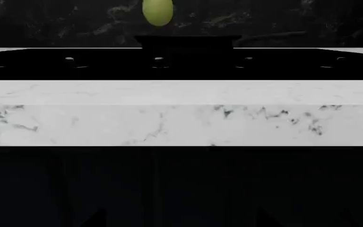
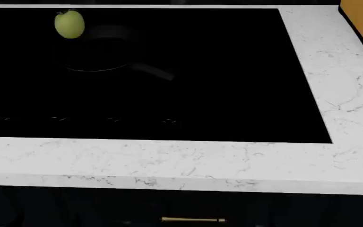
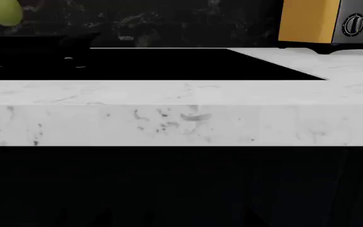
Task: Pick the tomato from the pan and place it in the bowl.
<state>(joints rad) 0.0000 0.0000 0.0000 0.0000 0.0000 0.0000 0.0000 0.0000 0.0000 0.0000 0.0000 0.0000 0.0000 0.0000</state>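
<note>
A small round yellow-green tomato (image 2: 69, 24) hangs in the air at the far left of a black glass cooktop (image 2: 232, 71), above a round black frying pan (image 2: 96, 52) whose thin glinting edge and short dark handle barely stand out against the dark glass. The white marble surface (image 2: 188, 161) frames the cooktop on the near and right sides, and an orange appliance with a round dial (image 3: 323, 21) stands at its far right corner. Neither arm shows in the head view, and both wrist cameras look level at the near edge of the surface from just above its top, so the arms appear to hang low in front of the dark cabinet with its brass handle (image 2: 193, 220). Judged from this, the task is at its very start: the reach toward the tomato has not yet begun, and nothing is held. The jaw tips of both grippers show faintly at the bottom of the wrist views, spread apart. The large wooden bowl that should receive the fruit is not visible in any picture. The next move calls for raising an arm over the edge of the surface, most likely the left one, since the tomato lies straight ahead in its camera, and carrying spread jaws across the cooktop to straddle the fruit from above without striking the pan rim.
</note>
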